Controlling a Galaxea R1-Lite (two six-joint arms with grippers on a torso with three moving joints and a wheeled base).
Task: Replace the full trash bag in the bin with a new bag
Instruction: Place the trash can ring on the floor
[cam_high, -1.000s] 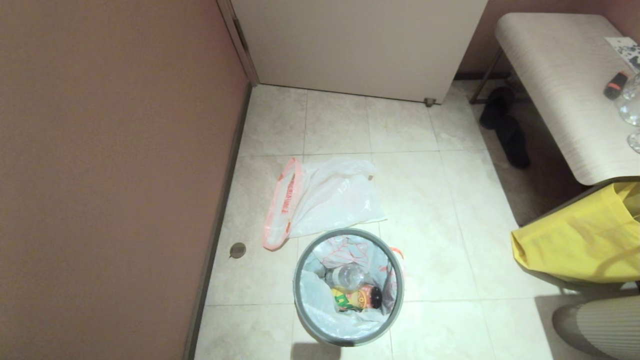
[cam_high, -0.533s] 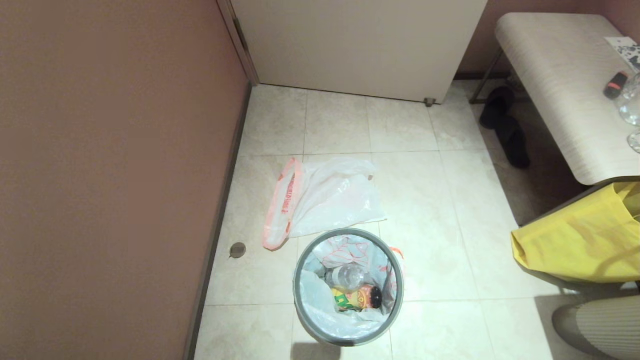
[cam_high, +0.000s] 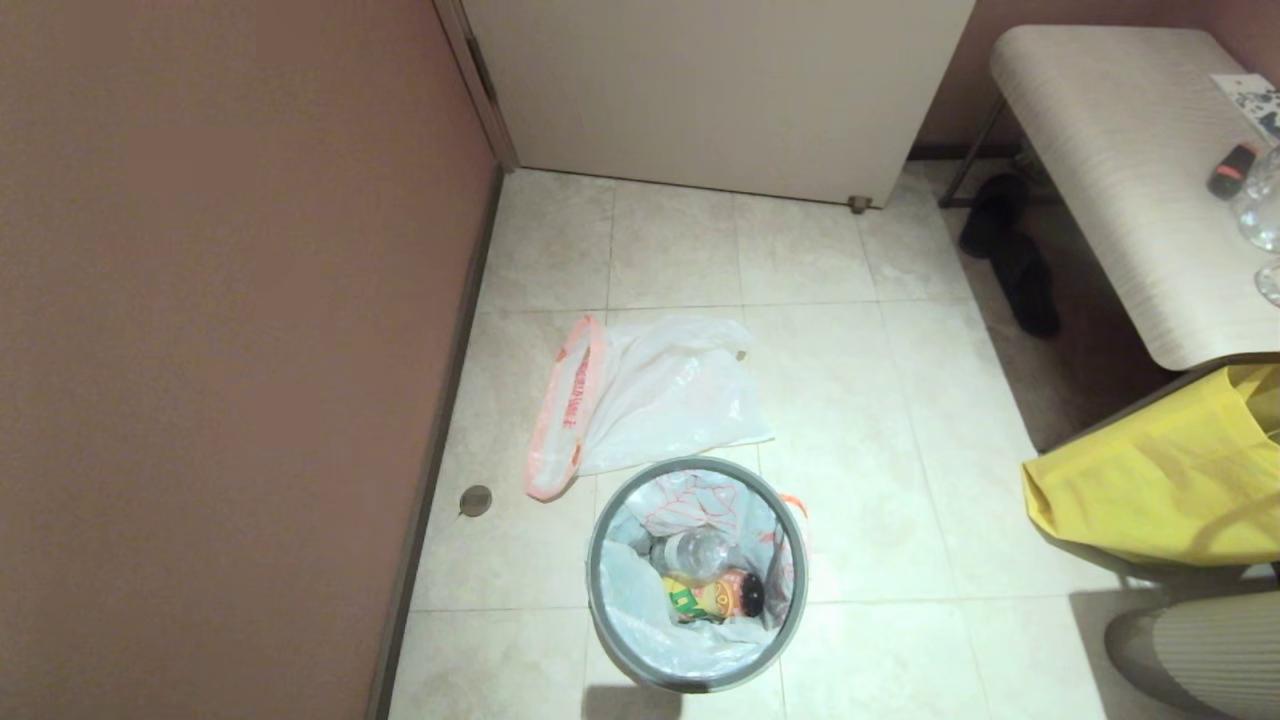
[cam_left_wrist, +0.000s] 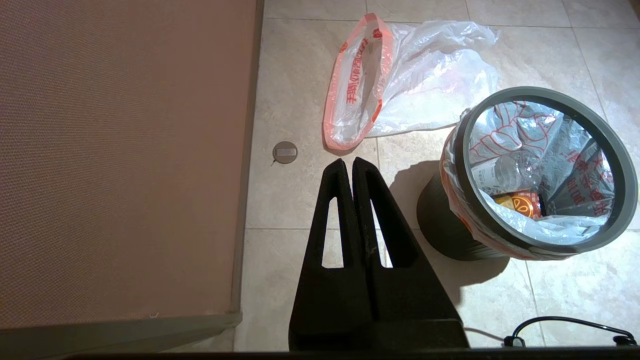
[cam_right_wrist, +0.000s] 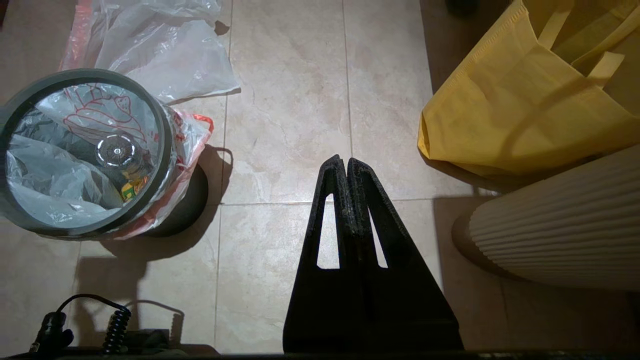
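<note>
Beside the brown wall (cam_high: 230, 350), head view: the bin (cam_high: 605, 625) stands on the tiled floor (cam_high: 880, 420), lined with the full trash bag (cam_high: 640, 610), whose mouth is folded over under the grey hoop rim (cam_high: 800, 580). A clear bottle (cam_high: 695, 552) and a yellow packet (cam_high: 705, 597) lie inside. The new bag (cam_high: 665, 395) lies flat on the floor just beyond the bin, its orange-pink band toward the wall. No arm shows here.

Left wrist view: left gripper (cam_left_wrist: 348, 162) hangs over bare tile between wall and bin, jaws pressed together, holding nothing.

Right wrist view: right gripper (cam_right_wrist: 340, 160) over open floor between the bin and the yellow fabric bag (cam_right_wrist: 520, 100), jaws together, empty. A ribbed pale object (cam_right_wrist: 555, 225) sits close by.

Handling, judged: the full bag is thin, soft film, likely light but slippery and easy to tear; best hold looks like the bunched film spilling outside the rim. The hoop probably pins it and must come off first. The new bag is limp; pinch it at the band.

Room: wall crowds the bin's left; open floor to its right.
</note>
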